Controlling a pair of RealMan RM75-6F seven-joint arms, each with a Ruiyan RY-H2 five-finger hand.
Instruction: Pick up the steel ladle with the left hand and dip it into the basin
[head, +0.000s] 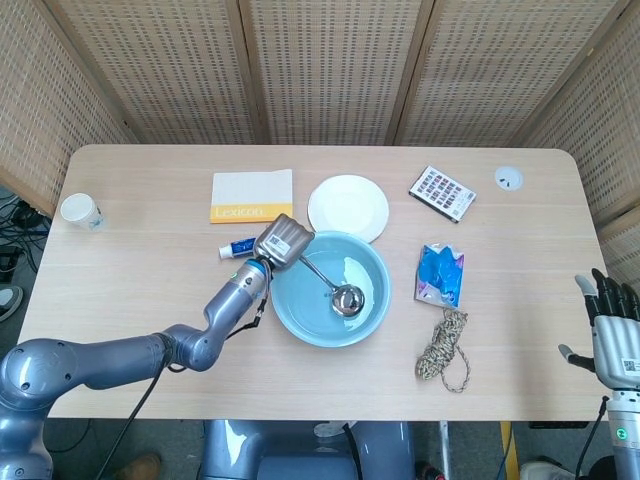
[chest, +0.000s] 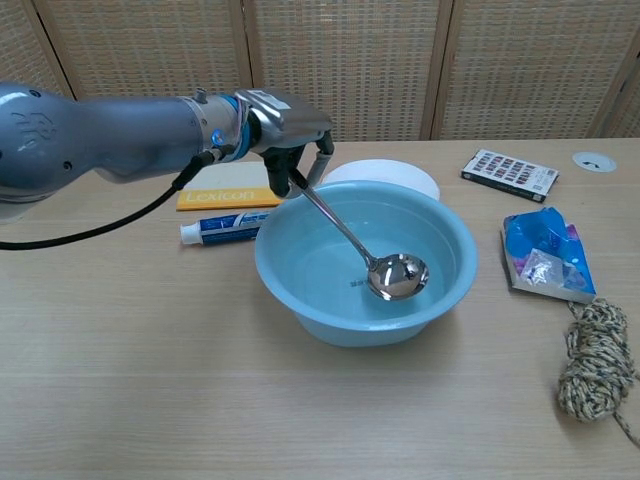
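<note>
My left hand (head: 281, 241) (chest: 292, 132) grips the handle of the steel ladle (head: 338, 292) (chest: 380, 262) over the far-left rim of the light blue basin (head: 372, 318) (chest: 452, 285). The ladle slopes down to the right, and its shiny bowl sits low inside the basin, near the bottom. My right hand (head: 612, 328) hangs at the far right edge of the head view, off the table, fingers apart and holding nothing.
Behind the basin are a white plate (head: 347, 206), a yellow-and-white booklet (head: 252, 195) and a toothpaste tube (chest: 218, 230). To the right lie a calculator (head: 442, 192), a blue packet (chest: 542, 252) and a coil of rope (chest: 597, 370). A paper cup (head: 80, 211) stands far left.
</note>
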